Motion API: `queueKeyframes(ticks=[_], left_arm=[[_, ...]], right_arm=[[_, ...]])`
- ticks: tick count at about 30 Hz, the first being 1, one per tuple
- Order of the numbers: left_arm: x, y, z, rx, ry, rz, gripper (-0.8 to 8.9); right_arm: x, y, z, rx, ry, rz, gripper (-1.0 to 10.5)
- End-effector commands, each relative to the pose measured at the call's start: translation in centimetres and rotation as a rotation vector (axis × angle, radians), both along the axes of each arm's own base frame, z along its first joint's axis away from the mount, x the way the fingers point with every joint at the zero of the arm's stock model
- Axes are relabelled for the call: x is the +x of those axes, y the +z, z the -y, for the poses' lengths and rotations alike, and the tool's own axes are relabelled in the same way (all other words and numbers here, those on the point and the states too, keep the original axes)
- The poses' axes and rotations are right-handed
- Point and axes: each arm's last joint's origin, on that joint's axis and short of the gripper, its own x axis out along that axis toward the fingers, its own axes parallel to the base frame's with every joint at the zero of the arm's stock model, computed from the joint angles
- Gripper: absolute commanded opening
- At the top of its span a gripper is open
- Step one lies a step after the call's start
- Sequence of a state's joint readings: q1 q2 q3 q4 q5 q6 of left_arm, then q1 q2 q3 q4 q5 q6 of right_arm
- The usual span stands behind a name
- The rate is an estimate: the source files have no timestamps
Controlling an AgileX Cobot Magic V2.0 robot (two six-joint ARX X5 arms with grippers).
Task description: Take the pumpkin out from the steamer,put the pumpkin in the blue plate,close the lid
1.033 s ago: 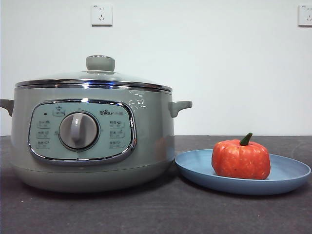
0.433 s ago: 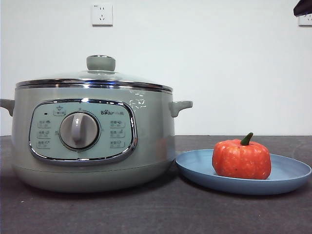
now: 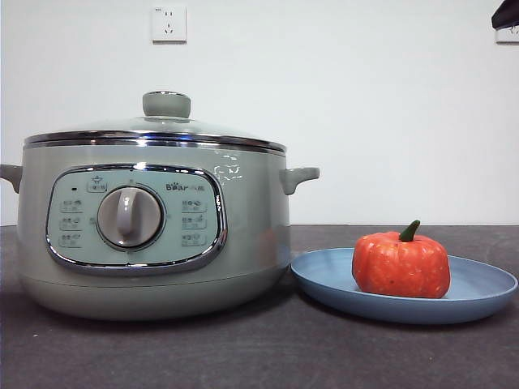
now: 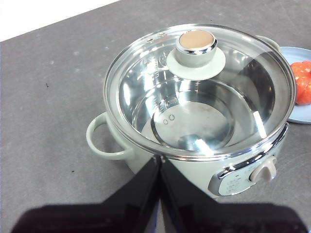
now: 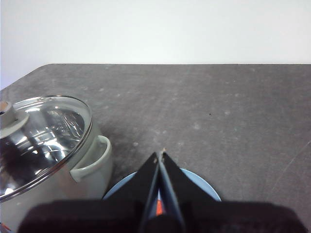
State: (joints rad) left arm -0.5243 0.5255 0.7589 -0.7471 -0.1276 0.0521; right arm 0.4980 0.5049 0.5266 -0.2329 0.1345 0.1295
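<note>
The orange-red pumpkin (image 3: 401, 264) with its green stem sits on the blue plate (image 3: 478, 285) at the right. The sage-green steamer (image 3: 154, 231) stands at the left with the glass lid (image 3: 166, 121) resting on its rim. Through the lid (image 4: 199, 92) the steel pot inside looks empty. My left gripper (image 4: 159, 159) hangs shut short of the steamer, holding nothing. High over the plate (image 5: 194, 180) my right gripper (image 5: 160, 154) is shut and empty; a sliver of pumpkin (image 5: 158, 209) shows below its jaws. A black arm tip (image 3: 504, 14) shows at the front view's top right corner.
The dark grey table (image 3: 259, 356) runs under everything, backed by a white wall with two outlets (image 3: 169, 23). The steamer's side handles (image 3: 298, 177) stick out, the right one close above the plate's rim.
A black arm tip has come into the top right corner of the front view. Pot, lid, plate and pumpkin have not moved.
</note>
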Motion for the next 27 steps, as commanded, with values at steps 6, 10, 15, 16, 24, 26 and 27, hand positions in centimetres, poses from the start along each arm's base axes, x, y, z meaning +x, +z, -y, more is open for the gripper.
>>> queueKeyframes(ticks=[6,10,15,16,24,26,27], left_arm=[[-2.3,0.6,-2.4,-0.062,0.137,0.131,-0.03],[-2.9,0.3,-3.6,-0.127,0.280,0.312,-0.03],[-1.9,-3.7,-4.4,-0.138,0.396,0.395,-0.03],[-1.6,-4.7,-4.5,-0.137,0.402,0.393,-0.03],[0.7,-12.7,-4.9,-0.144,0.452,0.330,-0.03],[0.9,-13.9,-5.0,-0.146,0.453,0.310,-0.03],[1.0,-14.4,-5.0,-0.145,0.454,0.300,-0.03]], right_arm=[[0.0,-0.3,0.0,0.005,-0.005,-0.012,-0.2],[0.0,-0.4,0.0,-0.001,-0.005,-0.023,-0.2],[0.0,-0.4,0.0,-0.002,-0.005,-0.024,-0.2],[0.0,-0.4,0.0,-0.002,-0.005,-0.024,-0.2],[0.0,-0.4,0.0,-0.004,-0.005,-0.028,-0.2],[0.0,-0.5,0.0,-0.006,-0.005,-0.032,-0.2],[0.0,-0.5,0.0,-0.008,-0.005,-0.036,-0.2]])
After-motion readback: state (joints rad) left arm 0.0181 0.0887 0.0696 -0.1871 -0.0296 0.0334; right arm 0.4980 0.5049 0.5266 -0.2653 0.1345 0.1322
